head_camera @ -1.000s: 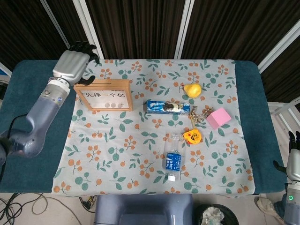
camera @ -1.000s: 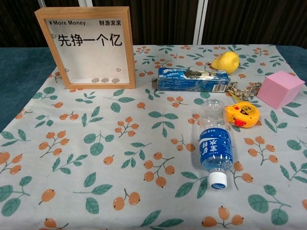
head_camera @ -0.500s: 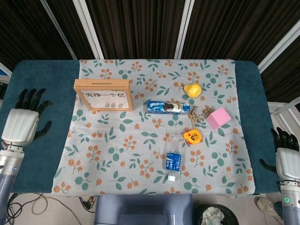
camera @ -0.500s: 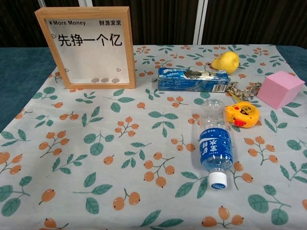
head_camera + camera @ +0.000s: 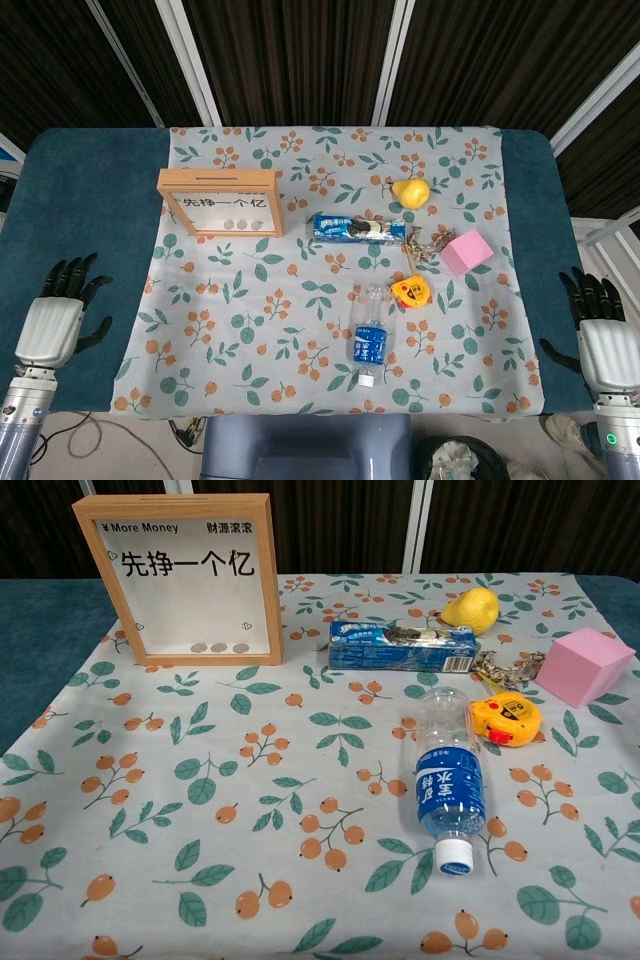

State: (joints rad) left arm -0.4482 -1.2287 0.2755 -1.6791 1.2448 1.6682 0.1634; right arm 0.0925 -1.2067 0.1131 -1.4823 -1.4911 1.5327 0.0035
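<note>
left hand (image 5: 52, 322) empty, fingers spread, left of patterned cloth; right hand (image 5: 604, 345) empty, fingers spread

Bright, even overhead light; soft short shadows; both views sharp, no glare; far background dark; slight blur at near edges.

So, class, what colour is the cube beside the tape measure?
The cube is pink, clearest in the chest view.

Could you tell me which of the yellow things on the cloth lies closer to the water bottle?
The yellow tape measure, right beside the bottle; the yellow pear sits farther back.
</note>
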